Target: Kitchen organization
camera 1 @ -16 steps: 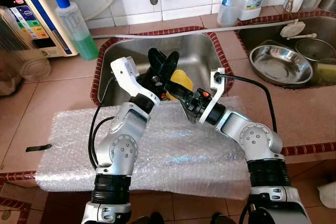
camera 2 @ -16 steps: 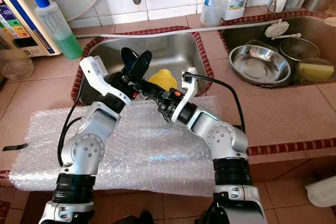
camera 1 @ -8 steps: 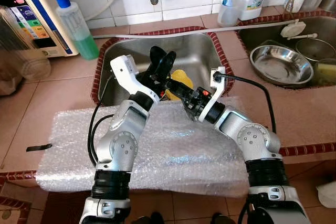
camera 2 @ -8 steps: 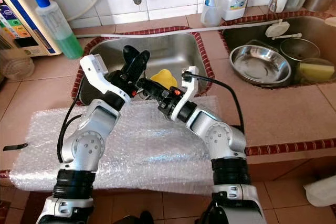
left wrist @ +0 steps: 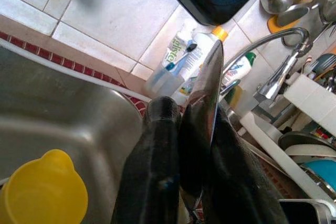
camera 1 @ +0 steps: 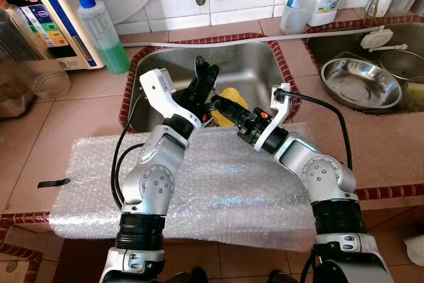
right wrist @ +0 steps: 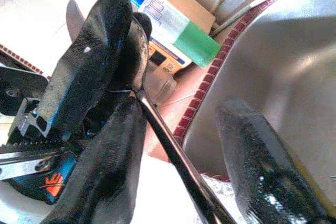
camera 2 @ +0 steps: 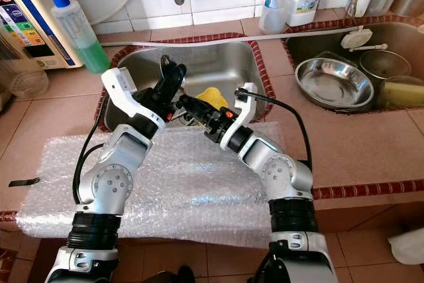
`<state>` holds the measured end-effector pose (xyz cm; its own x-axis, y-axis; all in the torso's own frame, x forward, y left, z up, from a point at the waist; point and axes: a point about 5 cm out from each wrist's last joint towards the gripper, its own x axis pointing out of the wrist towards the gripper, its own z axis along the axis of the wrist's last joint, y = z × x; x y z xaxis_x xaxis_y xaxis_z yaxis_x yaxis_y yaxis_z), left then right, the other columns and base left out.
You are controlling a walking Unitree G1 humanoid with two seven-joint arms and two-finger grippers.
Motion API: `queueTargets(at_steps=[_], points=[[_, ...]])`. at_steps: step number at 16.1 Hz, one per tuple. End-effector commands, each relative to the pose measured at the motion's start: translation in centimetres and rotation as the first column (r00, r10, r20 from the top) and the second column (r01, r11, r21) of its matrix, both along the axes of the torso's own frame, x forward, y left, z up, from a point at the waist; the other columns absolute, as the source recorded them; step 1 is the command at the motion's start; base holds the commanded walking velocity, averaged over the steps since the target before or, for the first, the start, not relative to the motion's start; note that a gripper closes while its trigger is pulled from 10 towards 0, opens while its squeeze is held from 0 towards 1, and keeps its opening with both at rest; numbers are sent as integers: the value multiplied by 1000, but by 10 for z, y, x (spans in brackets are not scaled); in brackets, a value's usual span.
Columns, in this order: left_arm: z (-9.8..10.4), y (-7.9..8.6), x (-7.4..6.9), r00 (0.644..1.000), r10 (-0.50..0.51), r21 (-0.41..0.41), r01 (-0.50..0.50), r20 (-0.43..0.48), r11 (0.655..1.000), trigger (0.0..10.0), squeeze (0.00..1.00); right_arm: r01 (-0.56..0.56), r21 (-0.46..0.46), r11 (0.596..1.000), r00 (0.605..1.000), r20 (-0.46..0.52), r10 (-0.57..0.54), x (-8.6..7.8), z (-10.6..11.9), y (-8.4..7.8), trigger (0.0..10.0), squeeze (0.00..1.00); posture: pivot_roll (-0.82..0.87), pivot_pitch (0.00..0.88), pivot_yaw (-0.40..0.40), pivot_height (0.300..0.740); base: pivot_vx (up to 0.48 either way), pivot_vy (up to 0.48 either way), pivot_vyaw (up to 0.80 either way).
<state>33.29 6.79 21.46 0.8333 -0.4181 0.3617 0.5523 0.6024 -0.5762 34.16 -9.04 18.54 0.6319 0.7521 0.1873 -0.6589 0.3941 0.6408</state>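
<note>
Left claw: the left claw (camera 1: 202, 79) hangs over the near edge of the sink (camera 1: 248, 64), its two black fingers pressed together on a metal utensil (left wrist: 205, 103), apparently a spoon or ladle seen edge-on.
Right claw: the right claw (camera 1: 222, 105) reaches in from the robot's right, fingers spread apart, with the utensil's thin handle running between them but touching neither that I can make out.
Task's thing: the utensil sits in the left claw above the sink, just over the yellow cup (camera 1: 228, 101) lying in the basin.
Risk: this looks like a hand-over; if the left claw lets go before the right claw closes, the utensil likely drops into the sink or onto the yellow cup.
Second risk: the two claws are nearly touching, so a small misjudged move could knock them together and twist the utensil loose.
Third risk: the bubble wrap (camera 1: 218, 190) on the counter (camera 1: 73, 111) is soft and could slide under a forearm.
Head views: both arms, the green bottle (camera 1: 99, 31), and the steel bowl (camera 1: 361, 81) in the far sink.
Wrist views: the left wrist shows the shiny blade edge gripped; the right wrist shows the gap around the handle.
</note>
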Motion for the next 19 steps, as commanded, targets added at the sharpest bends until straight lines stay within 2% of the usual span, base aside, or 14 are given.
queueTargets(at_steps=[1, 3, 5, 7, 8, 9, 11, 13, 14, 15, 17, 18, 19], points=[[13, -5, 1, 999, -1, -24, 2, 40, 1000, 0, 0, 25, 3, 1000, 1000, 4, -25, 3, 2, -2, 10000, 1000, -296, 183, 151, 740, 0, 0, 0], [12, -3, 3, 999, 16, -18, -15, 32, 1000, 0, 0, 112, -35, 993, 994, 14, -111, 9, 2, -9, 10000, 1000, -294, 185, 152, 740, 0, 0, 0], [10, -1, 4, 999, 40, -4, -40, 26, 999, 0, 0, 147, -76, 986, 989, 43, -144, 10, 4, -12, 10000, 1000, -296, 186, 153, 740, 0, 0, 0], [5, 4, 7, 996, 89, 24, -89, 6, 996, 0, 0, 205, -130, 970, 977, 89, -195, 11, 6, -16, 10000, 1000, -299, 186, 155, 740, 0, 0, 0], [2, 8, 12, 989, 146, 57, -146, -10, 988, 0, 0, 235, -155, 960, 969, 119, -218, 11, 11, -17, 10000, 1000, -301, 188, 156, 740, 0, 0, 0], [1, 8, 14, 987, 162, 93, -161, -1, 983, 0, 0, 228, -178, 957, 967, 159, -201, 7, 16, -17, 10000, 1000, -306, 189, 156, 740, 0, 0, 0], [0, 5, 15, 987, 161, 101, -160, -2, 982, 0, 0, 239, -245, 940, 958, 218, -186, 2, 19, -17, 10000, 1000, -308, 189, 156, 740, 0, 0, 0], [-3, 7, 19, 980, 197, 128, -194, -9, 973, 0, 0, 274, -272, 922, 949, 230, -214, 0, 20, -22, 10000, 1000, -314, 189, 155, 740, 0, 0, 0], [-4, 9, 21, 973, 232, 162, -229, -3, 960, 0, 0, 287, -287, 914, 946, 239, -222, -1, 20, -24, 10000, 1000, -314, 189, 155, 740, 0, 0, 0], [-7, 12, 26, 955, 297, 244, -293, 22, 924, 0, 0, 311, -324, 893, 938, 254, -235, -3, 21, -28, 10000, 1000, -323, 191, 156, 740, 0, 0, 0], [-14, 18, 31, 931, 365, 324, -353, 27, 878, 0, 0, 317, -357, 879, 937, 260, -232, -13, 26, -34, 10000, 1000, -337, 195, 159, 740, 0, 0, 0], [-15, 19, 32, 926, 375, 339, -363, 33, 868, 0, 0, 316, -361, 877, 938, 260, -231, -15, 27, -35, 10000, 1000, -337, 195, 159, 740, 0, 0, 0], [-19, 20, 36, 907, 418, 394, -403, 52, 826, 0, 0, 295, -369, 881, 945, 248, -213, -25, 31, -35, 10000, 1000, -341, 197, 159, 740, 0, 0, 0]])
